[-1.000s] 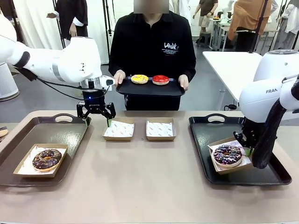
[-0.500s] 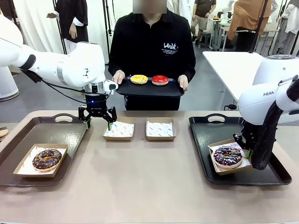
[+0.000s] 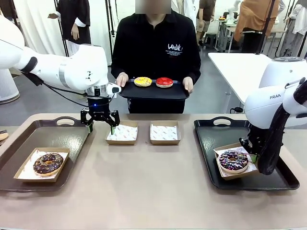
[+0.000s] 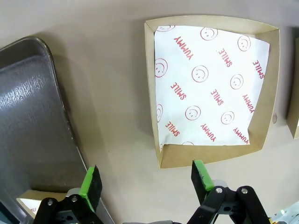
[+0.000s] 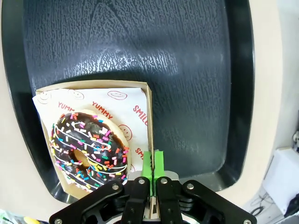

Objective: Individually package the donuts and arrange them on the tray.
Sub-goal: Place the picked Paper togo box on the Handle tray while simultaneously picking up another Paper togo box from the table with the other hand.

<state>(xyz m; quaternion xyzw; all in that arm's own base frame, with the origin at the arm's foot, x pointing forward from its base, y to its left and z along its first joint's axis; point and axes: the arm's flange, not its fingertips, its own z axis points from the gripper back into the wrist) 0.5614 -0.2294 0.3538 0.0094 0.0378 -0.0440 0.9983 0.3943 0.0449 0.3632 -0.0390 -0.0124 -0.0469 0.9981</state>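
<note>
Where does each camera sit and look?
Front view: between the arms, facing the person across the beige table; both white arms show.
Left wrist view: above the open left tool, looking down at an empty paper-lined brown cardboard box.
Right wrist view: above the right tool, shut on another brown box, facing the dark sprinkled ring donut.
Shared: front and right wrist views show that donut.

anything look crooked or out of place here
Only the box holding the sprinkled donut on the right tray: it sits crooked to the tray's edges, and its paper liner pokes out past one corner. The right gripper is shut on its wall. Nothing looks spilled or damaged.
</note>
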